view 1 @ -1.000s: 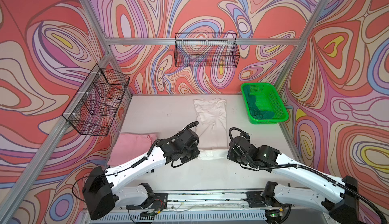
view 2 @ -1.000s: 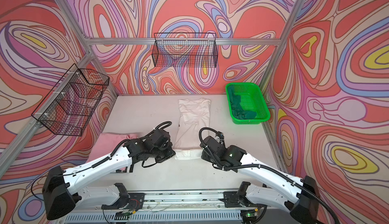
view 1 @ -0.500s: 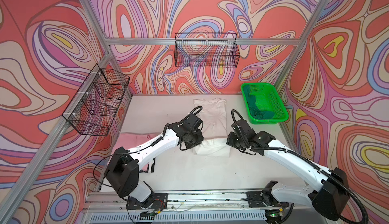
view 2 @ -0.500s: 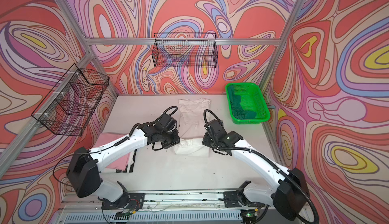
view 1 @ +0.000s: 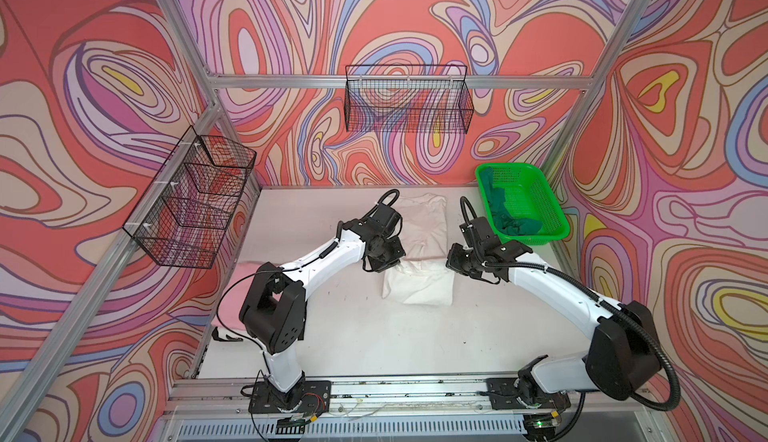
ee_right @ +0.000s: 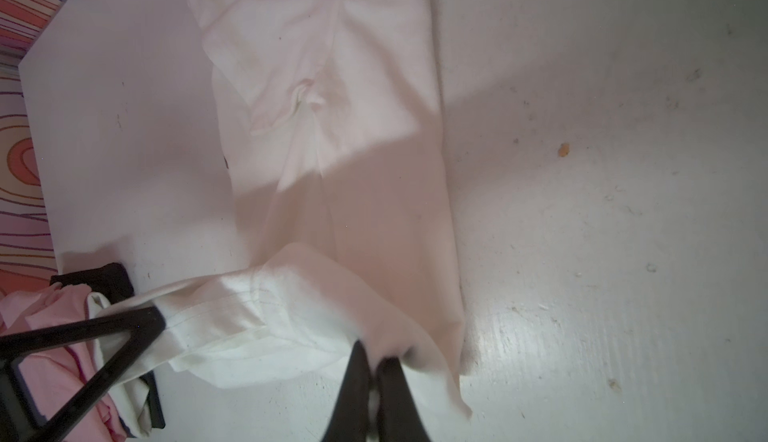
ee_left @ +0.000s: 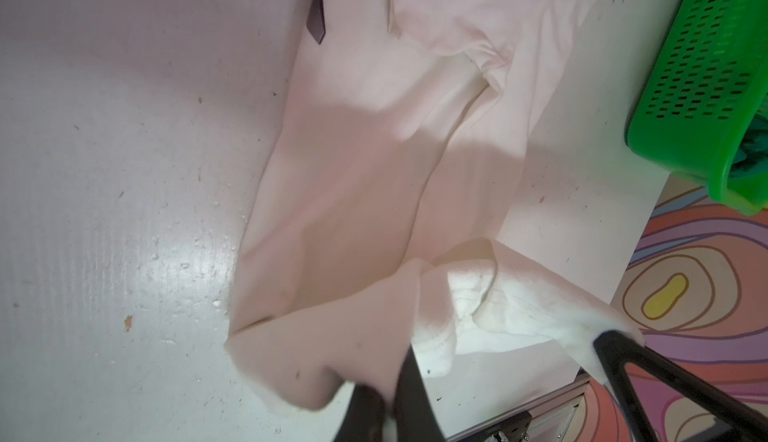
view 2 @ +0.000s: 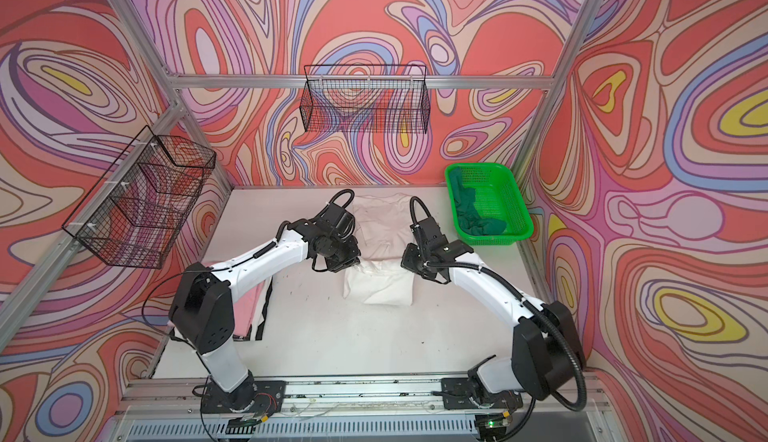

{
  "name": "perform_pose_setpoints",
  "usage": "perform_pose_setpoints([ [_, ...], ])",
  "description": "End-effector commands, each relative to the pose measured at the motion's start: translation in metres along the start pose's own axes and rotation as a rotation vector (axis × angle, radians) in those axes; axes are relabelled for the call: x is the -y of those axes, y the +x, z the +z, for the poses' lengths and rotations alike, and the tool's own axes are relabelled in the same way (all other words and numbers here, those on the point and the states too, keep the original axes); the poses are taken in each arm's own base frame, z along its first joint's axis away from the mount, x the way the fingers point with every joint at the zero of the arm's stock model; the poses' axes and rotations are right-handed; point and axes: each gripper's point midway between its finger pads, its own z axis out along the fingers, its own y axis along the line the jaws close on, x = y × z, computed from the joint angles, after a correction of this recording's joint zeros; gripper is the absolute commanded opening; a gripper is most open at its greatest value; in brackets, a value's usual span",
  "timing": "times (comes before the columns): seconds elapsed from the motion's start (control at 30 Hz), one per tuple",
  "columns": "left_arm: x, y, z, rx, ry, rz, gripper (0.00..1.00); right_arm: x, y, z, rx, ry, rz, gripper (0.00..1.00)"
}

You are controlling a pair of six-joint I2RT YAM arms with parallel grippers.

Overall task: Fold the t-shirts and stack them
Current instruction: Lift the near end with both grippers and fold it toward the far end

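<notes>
1. The left gripper (ee_left: 386, 396) has its jaws pressed together on one corner of the white t-shirt's (view 1: 420, 228) hem.
2. The right gripper (ee_right: 374, 363) is pinched tight on the opposite hem corner, and the hem sags between the two.
3. The white t-shirt lies lengthwise mid-table (view 1: 365, 336), collar toward the back wall, its near end doubled over itself below the grippers.
4. A light pink t-shirt (view 1: 230, 298) lies folded at the table's left edge. A dark green t-shirt (view 1: 513, 222) lies crumpled in the green plastic basket (view 1: 555, 211) at the back right.
5. The white tabletop is scuffed and speckled. The walls carry swirls, with a black wire basket (view 1: 407, 103) at the back and a tiered wire basket (view 1: 191, 199) on the left.
</notes>
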Motion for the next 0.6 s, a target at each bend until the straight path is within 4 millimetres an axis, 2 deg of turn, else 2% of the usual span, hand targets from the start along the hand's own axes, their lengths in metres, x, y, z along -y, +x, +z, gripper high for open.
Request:
perform_pose_setpoints([
  [0.0, -0.004, -0.007, 0.005, -0.029, -0.023, 0.002, 0.00, -0.013, -0.017, 0.004, 0.007, -0.056, -0.013, 0.00],
  [0.37, 0.003, -0.042, 0.028, -0.048, -0.025, -0.004, 0.00, -0.002, -0.047, 0.033, -0.006, -0.054, 0.022, 0.00],
  [0.57, 0.002, -0.056, 0.041, -0.057, -0.037, -0.005, 0.00, 0.000, -0.052, 0.051, -0.038, -0.074, 0.034, 0.00],
])
